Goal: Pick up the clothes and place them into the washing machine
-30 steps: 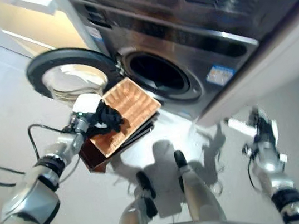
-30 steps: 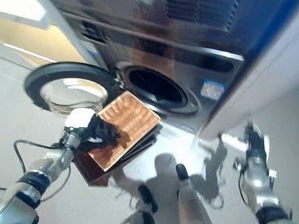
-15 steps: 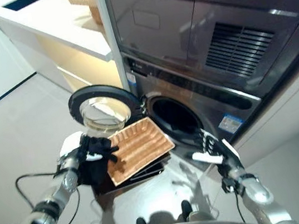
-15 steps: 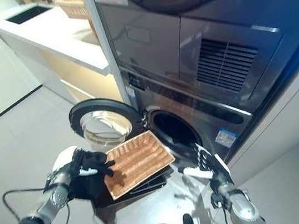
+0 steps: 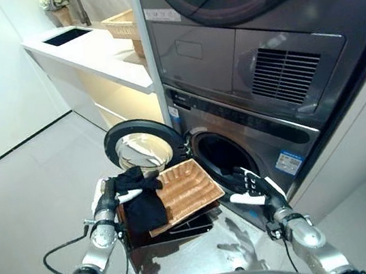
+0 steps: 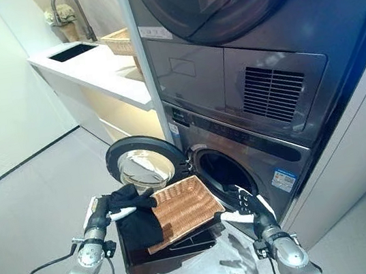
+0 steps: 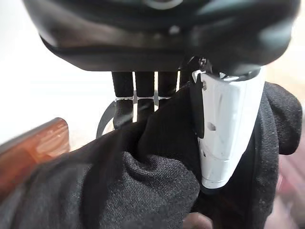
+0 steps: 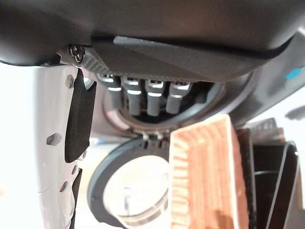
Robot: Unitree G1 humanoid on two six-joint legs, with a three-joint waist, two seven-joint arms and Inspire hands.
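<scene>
Fingers (image 7: 125, 93) and white-covered thumb of left hand (image 5: 118, 188) clamped on black clothes (image 5: 142, 205), held up beside washing machine (image 5: 265, 131), over near edge of woven basket (image 5: 188, 193). Right hand (image 5: 254, 186) empty, straight and spread, just before machine's open drum. Round door (image 5: 142, 147) swung wide to machine's left. Basket tilted against dark box (image 6: 146, 256) below door.

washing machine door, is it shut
No, the round washing machine door is swung open to the left, leaving the dark drum opening exposed.
</scene>
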